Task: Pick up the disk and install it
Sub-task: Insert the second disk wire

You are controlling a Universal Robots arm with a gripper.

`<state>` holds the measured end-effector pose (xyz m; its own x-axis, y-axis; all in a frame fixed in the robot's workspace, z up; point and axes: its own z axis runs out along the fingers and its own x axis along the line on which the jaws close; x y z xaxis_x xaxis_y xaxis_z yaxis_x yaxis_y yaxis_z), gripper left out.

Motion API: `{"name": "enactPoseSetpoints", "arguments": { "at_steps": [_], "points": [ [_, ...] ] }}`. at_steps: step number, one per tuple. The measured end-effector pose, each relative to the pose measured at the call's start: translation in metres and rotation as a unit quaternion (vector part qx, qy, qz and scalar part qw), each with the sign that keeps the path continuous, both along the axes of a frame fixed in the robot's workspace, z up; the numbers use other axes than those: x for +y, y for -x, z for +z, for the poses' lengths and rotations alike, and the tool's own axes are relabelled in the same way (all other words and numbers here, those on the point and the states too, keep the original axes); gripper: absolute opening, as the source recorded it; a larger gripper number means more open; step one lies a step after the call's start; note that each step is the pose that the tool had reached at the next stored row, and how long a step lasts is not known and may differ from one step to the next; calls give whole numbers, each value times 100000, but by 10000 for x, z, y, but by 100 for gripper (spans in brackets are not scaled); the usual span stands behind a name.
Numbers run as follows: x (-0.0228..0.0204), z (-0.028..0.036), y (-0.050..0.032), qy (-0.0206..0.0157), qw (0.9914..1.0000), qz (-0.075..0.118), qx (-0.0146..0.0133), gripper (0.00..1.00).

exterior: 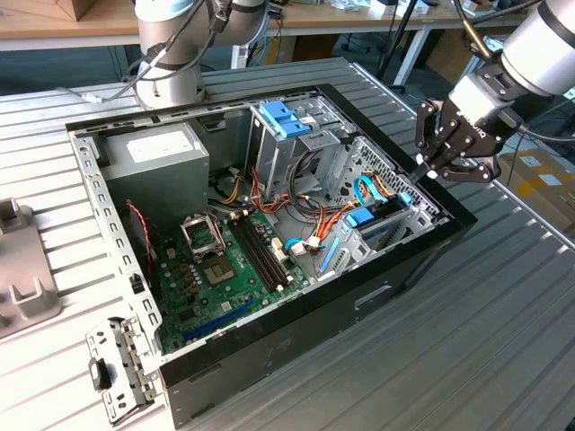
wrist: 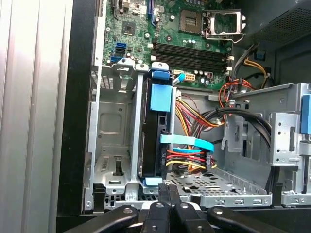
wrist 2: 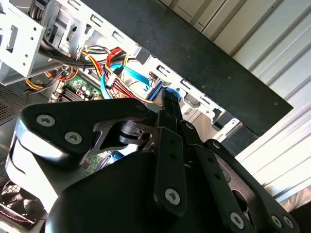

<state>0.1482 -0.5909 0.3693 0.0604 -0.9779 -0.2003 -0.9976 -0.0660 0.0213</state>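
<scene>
The disk (wrist: 156,138) stands on edge in a slot of the metal drive bay (wrist: 114,141) near the case wall, showing its dark side and light-blue frame (wrist: 161,98). In the exterior view its blue frame (exterior: 362,217) shows at the case's corner on the exterior view's right. My gripper (exterior: 420,175) hangs just above the case's rim, close to that bay. Its fingers are shut together with nothing between them. In both wrist views the black fingertips (wrist: 167,190) (wrist 2: 171,97) point toward the disk's blue end without touching it.
The open black computer case (exterior: 395,269) lies on a ribbed metal table. Inside are a motherboard (exterior: 225,260), a grey power supply box (exterior: 157,153), a drive cage with blue tabs (exterior: 286,121) and bundles of coloured cables (wrist: 194,116). A loose metal bracket (exterior: 117,368) lies beside the case.
</scene>
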Motion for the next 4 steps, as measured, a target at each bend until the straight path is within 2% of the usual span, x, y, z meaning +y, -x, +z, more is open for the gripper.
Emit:
{"name": "enactPoseSetpoints", "arguments": {
  "at_steps": [4],
  "points": [
    [0, 0, 0, -13, 100000, 3, 0, 11]
  ]
}}
